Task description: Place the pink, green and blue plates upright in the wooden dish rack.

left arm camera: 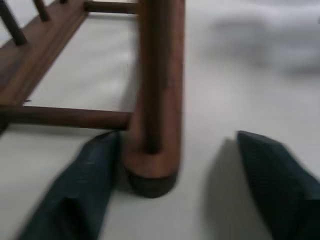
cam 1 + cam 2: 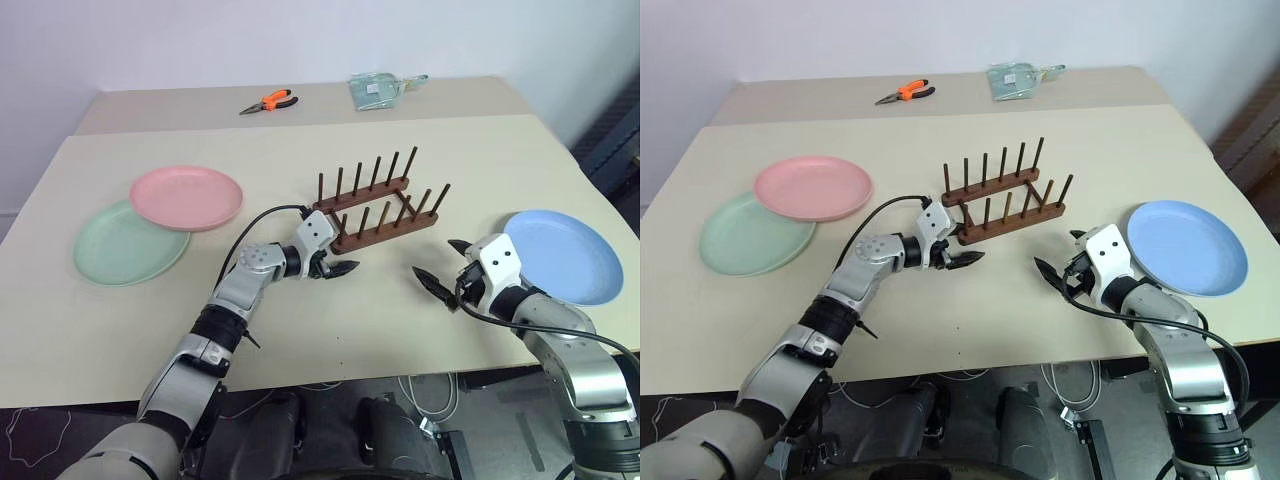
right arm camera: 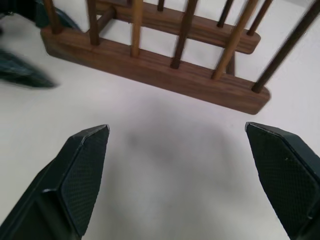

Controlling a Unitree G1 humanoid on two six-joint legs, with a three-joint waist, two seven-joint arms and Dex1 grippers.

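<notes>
The left gripper [image 2: 338,268] straddles the near rail end of the wooden dish rack [image 2: 385,215], jaws parted around it, 1 finger touching; likely steadying or shifting the rack. The right gripper [image 2: 440,270] hangs released, empty, at the rack's 5 o'clock.

The 3 plates lie flat: pink plate [image 2: 187,196] overlapping green plate [image 2: 128,243] at 9 o'clock, blue plate [image 2: 563,255] at 3 o'clock near the counter [image 2: 320,320] edge. Bare counter lies between.

Bright even light, blurred wrist close-ups
</notes>
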